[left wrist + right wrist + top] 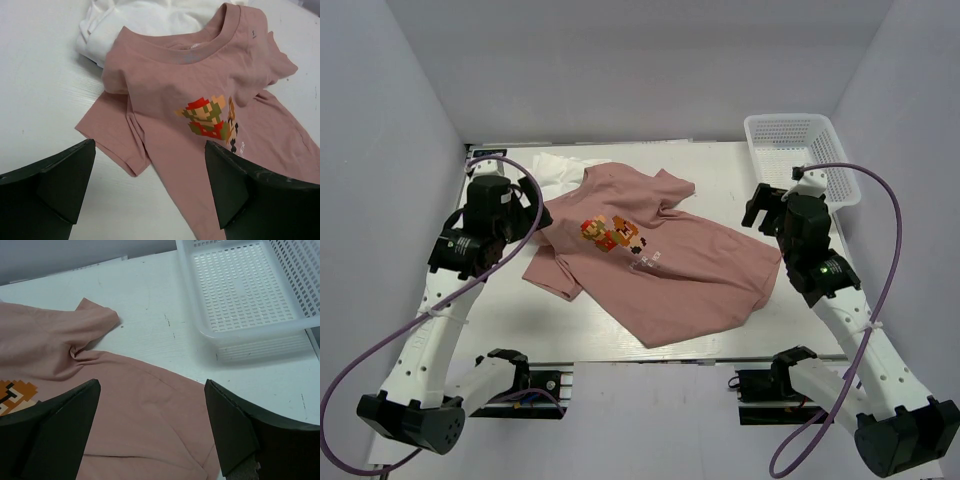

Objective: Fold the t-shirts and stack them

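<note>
Left fingers (55,185) and right fingers (60,425) were wide open and empty, so it seemed best to pull the bunched pink t-shirt (660,270) flat first.

We saw a white tabletop (720,170), its surface faintly scuffed and flecked with small dark marks in the wrist views. Plain pale grey panels closed it in on three sides: a back wall (640,70), a left wall (380,150) and a right wall (920,110). The light was even and soft, and the shadows were faint.
</note>
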Robot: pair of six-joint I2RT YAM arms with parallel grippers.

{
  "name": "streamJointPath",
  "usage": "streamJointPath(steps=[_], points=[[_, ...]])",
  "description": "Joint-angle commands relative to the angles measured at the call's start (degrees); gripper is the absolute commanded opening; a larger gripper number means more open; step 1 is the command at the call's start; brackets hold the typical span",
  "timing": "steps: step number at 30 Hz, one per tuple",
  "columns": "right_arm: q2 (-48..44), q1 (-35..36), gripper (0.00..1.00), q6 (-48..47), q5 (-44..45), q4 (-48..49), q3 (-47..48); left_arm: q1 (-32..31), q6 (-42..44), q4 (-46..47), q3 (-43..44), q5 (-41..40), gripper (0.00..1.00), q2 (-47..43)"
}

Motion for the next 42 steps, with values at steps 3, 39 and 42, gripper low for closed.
streamJointPath(steps=[3,39,42], points=[[-1.7,-0.1,0.9,-1.2,0.2,5.1,-0.7,0.2,-1.0,-0.9,-0.8,1.8,1.0,-2.7],[13.2,0.5,0.9,-4.9,-28.1,2.3,-0.8,3.2,-2.5,17.9,22.2,5.5,1.0,47.8],[15.0,0.5,0.9,-4.3,-29.0,2.1,-0.4,3.8,-2.5,18.4,23.2,7.1,1.0,53.1]])
